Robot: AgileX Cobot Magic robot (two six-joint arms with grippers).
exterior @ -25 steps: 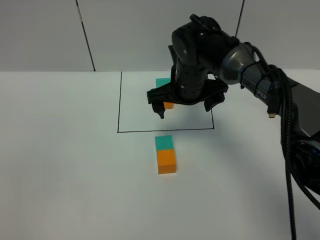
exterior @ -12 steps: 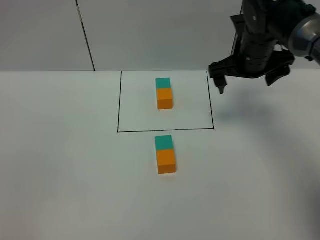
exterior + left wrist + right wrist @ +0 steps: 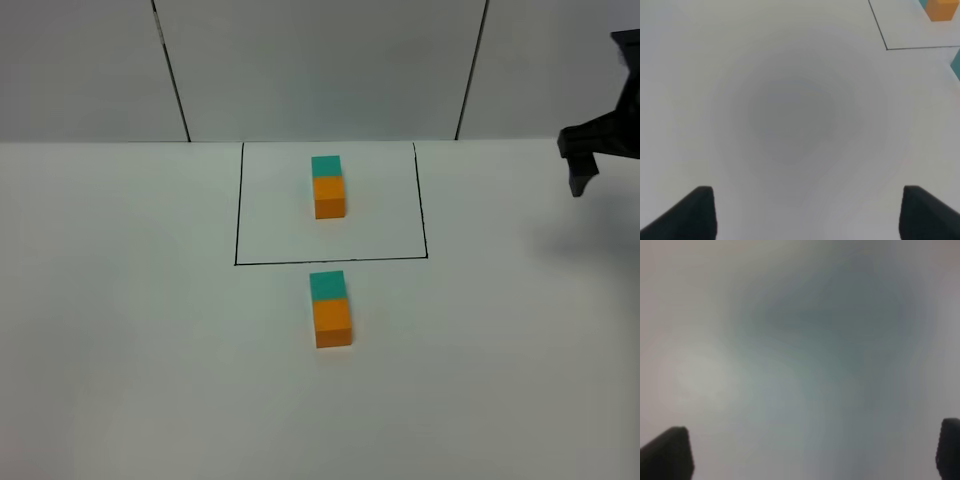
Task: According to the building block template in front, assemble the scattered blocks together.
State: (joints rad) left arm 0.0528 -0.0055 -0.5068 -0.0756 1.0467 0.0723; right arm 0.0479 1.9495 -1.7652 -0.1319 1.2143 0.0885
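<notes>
The building block template, a teal cube (image 3: 326, 166) joined to an orange cube (image 3: 329, 197), sits inside the black drawn rectangle (image 3: 236, 210). The scattered blocks, teal (image 3: 327, 285) and orange (image 3: 333, 323), lie touching in a line just in front of the rectangle's near edge. My right gripper (image 3: 612, 140) hangs at the far right edge, well away from the blocks, with one finger (image 3: 578, 178) in view. Its wrist view shows it (image 3: 807, 452) open and empty over a blurred surface. My left gripper (image 3: 810, 215) is open and empty over bare table. The template's orange cube (image 3: 942, 7) shows beyond it.
The white table (image 3: 120, 330) runs to a grey panelled back wall (image 3: 320, 70). In the left wrist view the rectangle's corner (image 3: 886, 49) and a sliver of the scattered teal block (image 3: 956, 67) show at the frame edge. The left arm is out of the exterior view.
My right gripper has swung from above the template, away to the right and up, to the frame's far right edge. The blocks have not moved.
</notes>
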